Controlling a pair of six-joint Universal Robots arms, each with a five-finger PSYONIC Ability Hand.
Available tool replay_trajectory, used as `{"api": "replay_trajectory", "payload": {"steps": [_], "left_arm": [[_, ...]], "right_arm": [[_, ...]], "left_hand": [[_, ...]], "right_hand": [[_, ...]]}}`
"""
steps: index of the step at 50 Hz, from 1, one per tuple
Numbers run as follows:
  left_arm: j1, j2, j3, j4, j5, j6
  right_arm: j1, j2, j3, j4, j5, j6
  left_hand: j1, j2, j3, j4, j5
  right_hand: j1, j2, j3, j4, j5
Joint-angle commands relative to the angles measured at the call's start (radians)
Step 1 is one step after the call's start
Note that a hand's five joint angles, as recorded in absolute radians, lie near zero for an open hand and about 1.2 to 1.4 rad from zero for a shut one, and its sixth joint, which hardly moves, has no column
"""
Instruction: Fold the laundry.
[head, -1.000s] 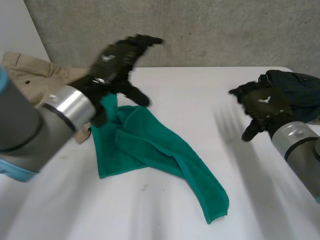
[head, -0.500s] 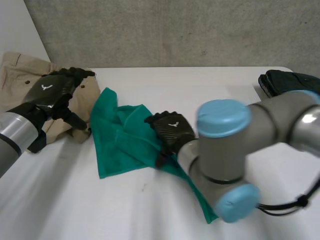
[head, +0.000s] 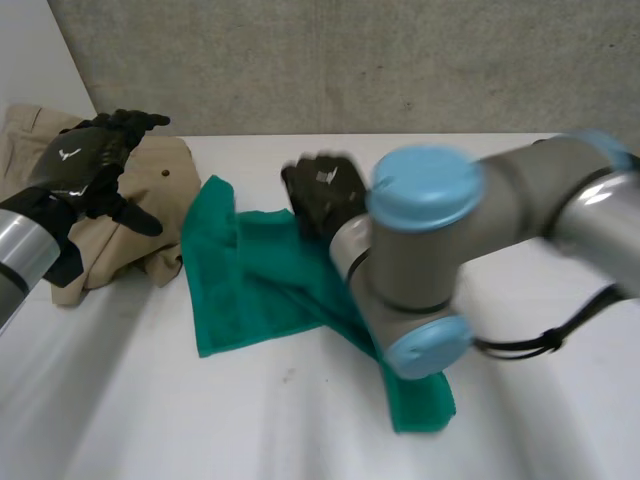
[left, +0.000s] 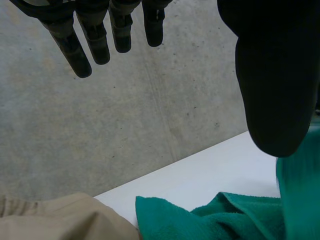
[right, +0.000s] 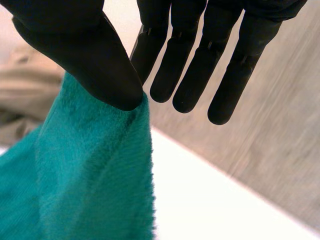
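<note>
White tabletop (head: 130, 400) carries the rumpled green terry towel (head: 250, 290) at its middle. I judge it soft, limp and light, best taken by its corners. My right hand (head: 322, 190) pinches its far edge, thumb against straight fingers. At the far-left corner my left hand (head: 80, 165) hovers, fingers spread, over a crumpled beige garment (head: 150, 215).

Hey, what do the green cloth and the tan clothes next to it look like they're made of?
The green towel is probably cotton terry with a matte finish; a fuzzy pile shows in the right wrist view. The tan garment looks like a smooth, matte woven cotton with soft creases, though the exact fabric is unclear.
</note>
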Motion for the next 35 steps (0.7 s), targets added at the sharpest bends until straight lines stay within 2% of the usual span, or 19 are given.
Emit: {"api": "replay_trajectory", "payload": {"steps": [1,9,13,14,16,17,19,22,24,29,33,35], "left_arm": [[-0.038,-0.167,0.122,-0.015,0.005,0.031],[-0.093,-0.374,0.262,-0.096,0.045,0.115],[-0.098,-0.436,0.310,-0.136,0.024,0.177],[-0.098,-0.440,0.316,-0.141,0.019,0.184],[-0.098,-0.448,0.319,-0.153,0.001,0.209],[-0.098,-0.448,0.319,-0.155,-0.002,0.215],[-0.100,-0.448,0.313,-0.158,-0.006,0.221],[-0.104,-0.437,0.295,-0.156,-0.007,0.224],[-0.109,-0.427,0.279,-0.155,-0.007,0.221],[-0.127,-0.411,0.255,-0.141,-0.007,0.227],[-0.133,-0.404,0.245,-0.124,-0.012,0.227],[-0.132,-0.401,0.245,-0.121,-0.010,0.227]], "right_arm": [[-0.072,-0.324,0.225,-0.055,-0.134,-0.056],[-0.180,-0.612,0.391,0.025,-0.209,-0.062],[-0.311,-0.714,0.457,0.092,-0.267,-0.094],[-0.379,-0.737,0.489,0.133,-0.304,-0.114],[-0.430,-0.752,0.515,0.161,-0.336,-0.131],[-0.503,-0.755,0.553,0.196,-0.391,-0.172],[-0.546,-0.752,0.573,0.213,-0.422,-0.200],[-0.692,-0.680,0.630,0.255,-0.502,-0.333],[-0.714,-0.642,0.633,0.267,-0.513,-0.375],[-0.724,-0.483,0.603,0.328,-0.468,-0.522],[-0.708,-0.400,0.558,0.371,-0.422,-0.549],[-0.700,-0.381,0.541,0.359,-0.407,-0.532]], "left_hand": [[-0.012,-0.031,-0.038,-0.027,-0.048],[-0.012,-0.031,-0.038,-0.027,-0.048],[-0.012,-0.031,-0.038,-0.027,-0.048],[-0.012,-0.031,-0.038,-0.027,-0.048],[-0.012,-0.031,-0.038,-0.027,-0.048],[-0.012,-0.031,-0.038,-0.027,-0.048],[-0.012,-0.031,-0.038,-0.027,-0.048],[-0.012,-0.031,-0.038,-0.027,-0.048],[-0.012,-0.031,-0.038,-0.027,-0.048],[-0.012,-0.031,-0.038,-0.027,-0.048],[-0.012,-0.031,-0.038,-0.027,-0.048],[-0.012,-0.031,-0.038,-0.027,-0.048]], "right_hand": [[0.273,0.217,0.211,0.202,0.228],[0.273,0.217,0.211,0.202,0.228],[0.273,0.217,0.211,0.202,0.228],[0.273,0.217,0.211,0.202,0.228],[0.273,0.217,0.211,0.202,0.228],[0.273,0.217,0.211,0.202,0.228],[0.273,0.217,0.211,0.202,0.228],[0.273,0.217,0.211,0.202,0.228],[0.273,0.217,0.211,0.202,0.228],[0.273,0.217,0.211,0.202,0.228],[0.261,0.205,0.199,0.190,0.216],[-0.330,-0.385,-0.391,-0.400,-0.374]]}}
